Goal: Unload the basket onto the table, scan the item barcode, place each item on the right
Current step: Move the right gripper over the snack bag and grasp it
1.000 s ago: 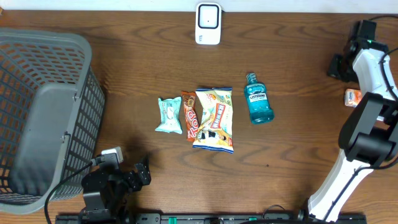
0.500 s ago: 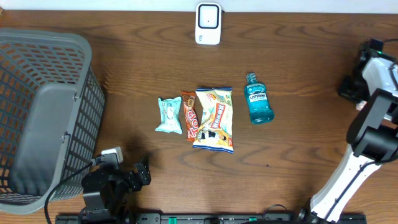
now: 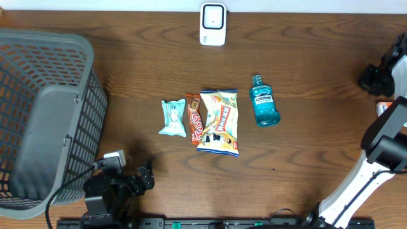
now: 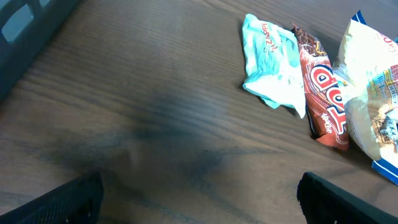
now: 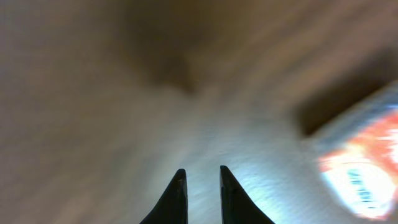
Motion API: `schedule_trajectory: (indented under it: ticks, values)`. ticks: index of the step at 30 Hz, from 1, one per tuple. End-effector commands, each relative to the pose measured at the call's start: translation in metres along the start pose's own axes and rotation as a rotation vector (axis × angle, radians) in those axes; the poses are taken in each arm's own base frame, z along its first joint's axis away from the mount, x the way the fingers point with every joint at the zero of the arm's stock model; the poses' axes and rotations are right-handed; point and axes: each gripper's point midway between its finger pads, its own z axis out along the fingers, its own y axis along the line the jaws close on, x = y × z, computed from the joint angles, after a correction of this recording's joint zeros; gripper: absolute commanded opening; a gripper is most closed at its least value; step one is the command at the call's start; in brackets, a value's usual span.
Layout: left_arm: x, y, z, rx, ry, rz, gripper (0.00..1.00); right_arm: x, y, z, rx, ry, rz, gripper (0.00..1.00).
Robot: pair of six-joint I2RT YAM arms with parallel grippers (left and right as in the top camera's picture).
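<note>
Four items lie mid-table: a teal packet [image 3: 172,118], a brown candy bar [image 3: 194,119], a yellow snack bag [image 3: 219,122] and a blue mouthwash bottle [image 3: 264,102]. The white scanner [image 3: 213,24] stands at the far edge. My left gripper [image 4: 199,202] is wide open near the front left, over bare wood; the teal packet [image 4: 273,62] and candy bar [image 4: 320,90] lie ahead of it. At the far right edge my right gripper [image 3: 374,79] hangs low over the table. In the blurred wrist view its fingertips [image 5: 203,171] stand slightly apart, nothing between them, beside an orange-and-white item [image 5: 357,180].
A large grey basket [image 3: 48,121] fills the left side of the table. The orange-and-white item [image 3: 383,107] shows partly behind the right arm at the right edge. Bare wood lies between the items and the front edge.
The right arm has swung rightward toward the table's edge, now covering most of the orange-and-white item, and its jaws have parted a little. The left arm and the other items have not moved.
</note>
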Motion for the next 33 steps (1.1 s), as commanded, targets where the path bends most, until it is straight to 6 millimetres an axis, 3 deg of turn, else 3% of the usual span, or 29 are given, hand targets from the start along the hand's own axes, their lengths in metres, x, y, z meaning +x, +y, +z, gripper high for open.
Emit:
schedule_trajectory:
  ticks: [1,4,9,17,23,26,29,31,32,33]
  values:
    - [0.017,0.005,0.0,-0.02,0.068,-0.02,0.98,-0.002,0.073,-0.064,-0.289,-0.047,-0.02,0.13]
    - [0.017,0.005,0.0,-0.02,0.068,-0.02,0.98,0.009,0.096,-0.083,-0.305,-0.049,-0.047,0.14]
    - [0.017,0.005,0.0,-0.02,0.068,-0.02,0.98,0.034,0.138,-0.109,-0.336,-0.042,-0.134,0.26]
    - [0.017,0.005,0.0,-0.02,0.068,-0.02,0.98,0.088,0.199,-0.132,-0.361,0.015,-0.295,0.31]
    - [0.017,0.005,0.0,-0.02,0.068,-0.02,0.98,0.157,0.262,-0.142,-0.396,0.077,-0.524,0.34]
    - [0.017,0.005,0.0,-0.02,0.068,-0.02,0.98,0.19,0.28,-0.147,-0.4,0.117,-0.614,0.37]
    - [0.017,0.005,0.0,-0.02,0.068,-0.02,0.98,0.226,0.294,-0.152,-0.396,0.172,-0.668,0.54]
    - [0.017,0.005,0.0,-0.02,0.068,-0.02,0.98,0.25,0.306,-0.156,-0.405,0.188,-0.727,0.53]
    - [0.017,0.005,0.0,-0.02,0.068,-0.02,0.98,0.261,0.313,-0.158,-0.41,0.191,-0.758,0.66]
    - [0.017,0.005,0.0,-0.02,0.068,-0.02,0.98,0.271,0.318,-0.16,-0.412,0.192,-0.788,0.94]
